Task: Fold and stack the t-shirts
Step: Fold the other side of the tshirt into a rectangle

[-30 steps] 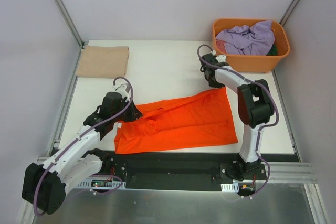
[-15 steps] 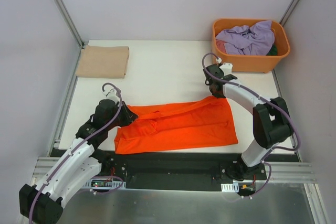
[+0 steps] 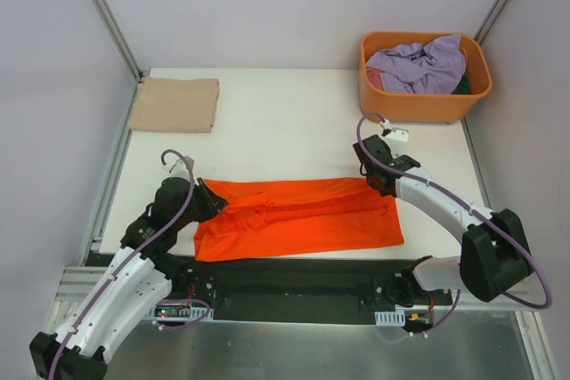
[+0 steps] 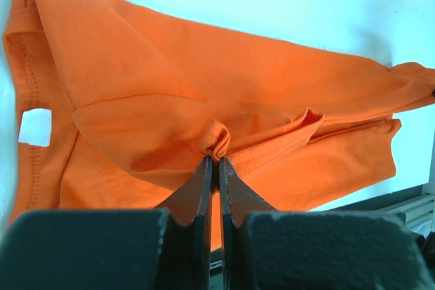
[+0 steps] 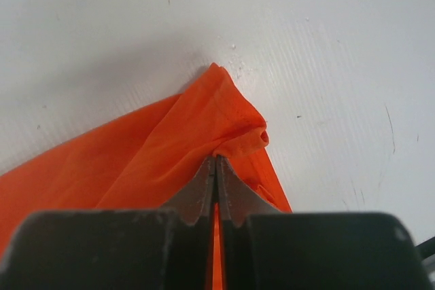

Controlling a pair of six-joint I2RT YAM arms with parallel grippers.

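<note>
**Two arms pinch orange shirt at both ends**

The orange t-shirt [image 3: 298,220] lies folded lengthwise along the near edge of the desk [image 3: 285,122]. The left jaws are clamped on a bunched fold at its left end, the right jaws on its far right corner. A folded tan t-shirt [image 3: 175,104] sits far left. A lavender t-shirt [image 3: 419,64] fills the orange basket [image 3: 419,109].

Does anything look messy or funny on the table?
Nothing is broken or spilled. The lavender t-shirt is just crumpled in a heap in the orange basket, unlike the tan t-shirt, which lies neatly folded. The orange t-shirt is wrinkled, pinched by the left tool and right tool.
</note>
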